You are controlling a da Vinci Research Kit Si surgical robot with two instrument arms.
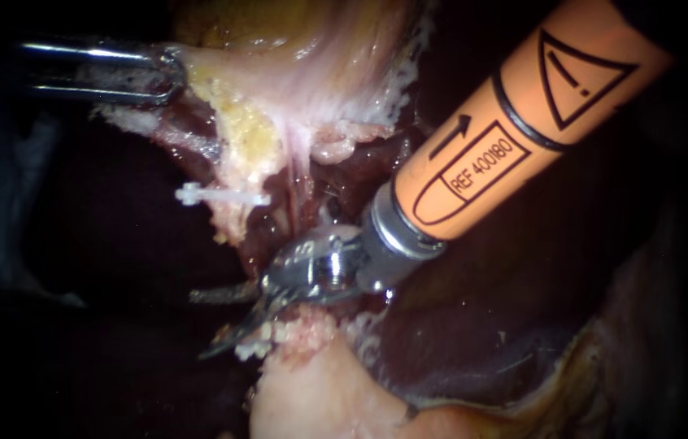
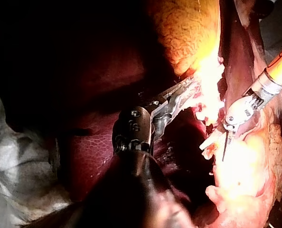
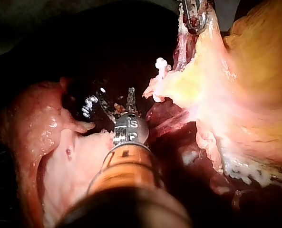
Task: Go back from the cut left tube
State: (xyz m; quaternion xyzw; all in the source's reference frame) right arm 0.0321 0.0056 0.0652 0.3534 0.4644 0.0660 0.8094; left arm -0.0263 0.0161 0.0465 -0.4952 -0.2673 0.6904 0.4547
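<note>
- Endoscope view: light pools at the centre, on the pale tissue [image 1: 279,106] and the right instrument [image 1: 226,321]; the edges fall to black.
- Glints sit on the left instrument [image 1: 167,77].
- Left wrist view: glare bleaches the pale tissue; the left instrument's shaft lies in deep shadow.
- Right wrist view: pale tissue beside the right instrument is bright, the space ahead dark.

My right instrument [image 1: 212,323] wears a bright orange sleeve [image 1: 523,122] printed with black outlines: a ring, a triangle, an arrow and a boxed label. Next comes a ribbed silver collar [image 1: 397,232], then a shiny steel wrist [image 1: 315,264] with small round pins and two thin grey blades. My left instrument [image 1: 167,75] is slim polished steel, behind it a dark rounded housing [image 2: 133,128]
</note>
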